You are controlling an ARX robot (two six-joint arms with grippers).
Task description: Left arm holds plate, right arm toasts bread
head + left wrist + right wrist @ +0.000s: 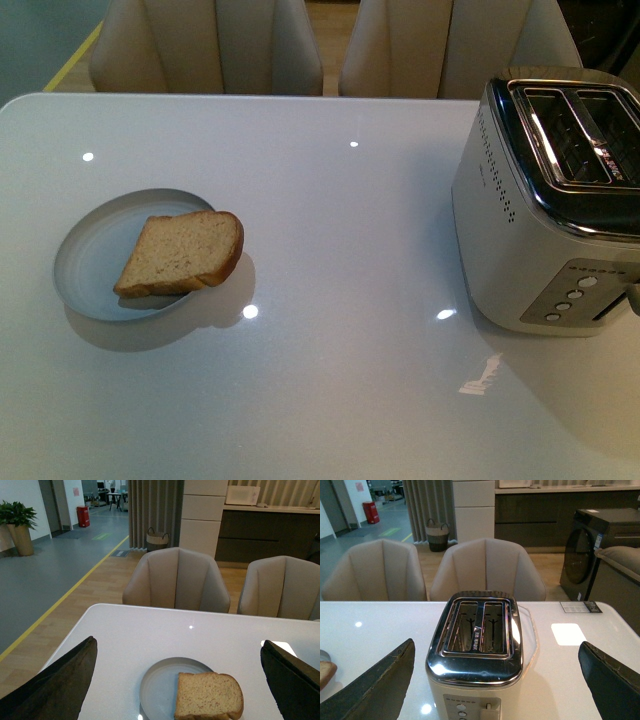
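At the left of the front view, the pale blue-grey plate (85,265) sat on the glossy white table (330,200). The bread slice (182,252) lay on it, its rounded crust overhanging the rim toward the frame's centre. At the right edge stood a two-slot toaster (520,230), well apart from the plate. The left gripper (178,642) was spread wide and held nothing, facing the plate. The right gripper (496,644) gaped likewise, facing the toaster. Beige chairs (210,45) lined the top.

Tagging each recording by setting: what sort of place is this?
Likely a showroom or lab mock-up of a kitchen-dining area, not a home: white table with padded chairs and a toaster, a kitchen counter behind, but also a yellow floor line leading into an open hall.
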